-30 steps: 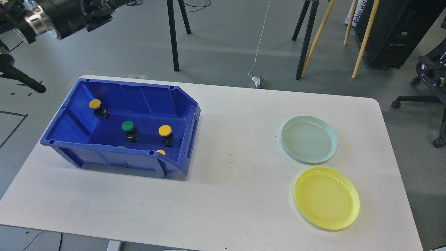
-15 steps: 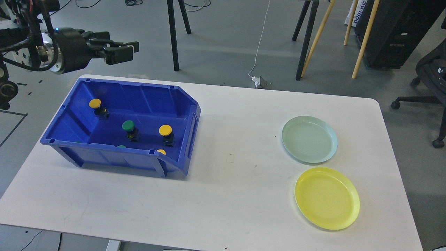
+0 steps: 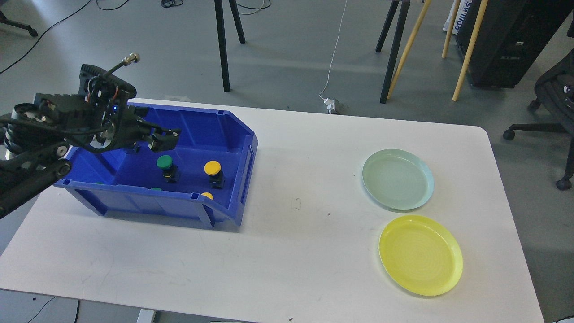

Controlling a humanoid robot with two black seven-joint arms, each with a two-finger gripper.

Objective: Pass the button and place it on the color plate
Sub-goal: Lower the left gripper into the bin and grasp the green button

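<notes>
Blue bin (image 3: 233,123) — one green button (image 3: 164,162), one yellow button (image 3: 212,168) — left tool (image 3: 163,138), fingers apart.

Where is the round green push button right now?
In the head view, the round green push button stands inside the blue plastic bin on the table's left side, beside a yellow push button, just below the left gripper.

Green-capped button (image 3: 165,163) upright on black base, mid blue bin (image 3: 233,128); yellow-capped button (image 3: 213,169) upright at its 3 o'clock, apart. More caps peek over the bin's near wall. Pale green plate (image 3: 397,179) far right of bench; yellow plate (image 3: 420,255) at its 6 o'clock, both bare.
</notes>
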